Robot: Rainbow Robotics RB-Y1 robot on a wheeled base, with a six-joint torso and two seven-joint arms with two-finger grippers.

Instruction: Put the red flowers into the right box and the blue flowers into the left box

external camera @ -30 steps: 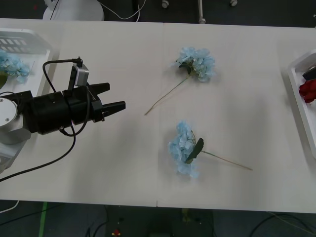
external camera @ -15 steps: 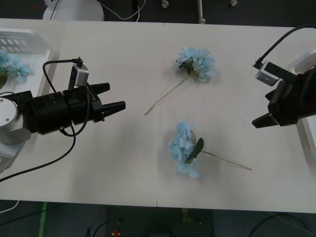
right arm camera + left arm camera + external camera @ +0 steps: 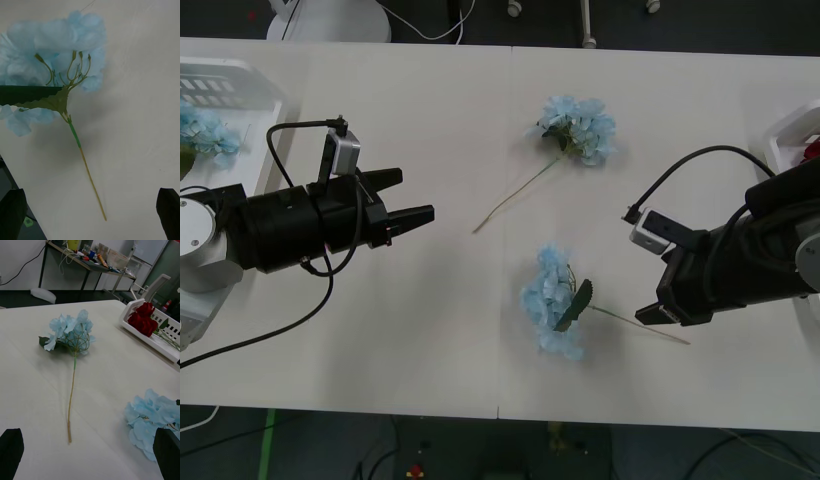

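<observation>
Two blue flowers lie on the white surface (image 3: 430, 330): the near blue flower (image 3: 555, 300) sits at the middle with its thin stem running right, and the far blue flower (image 3: 580, 127) lies beyond it with its stem slanting toward the left. The right pincer (image 3: 650, 312) hangs well above the near flower's stem with its fingers spread and gripping nothing, while the left pincer (image 3: 415, 215) hovers well to the left, also spread and empty. More blue flowers lie in the left box (image 3: 240, 85) at the far left, and the red flowers (image 3: 144, 317) rest in the right box (image 3: 780, 130) at the far right.
</observation>
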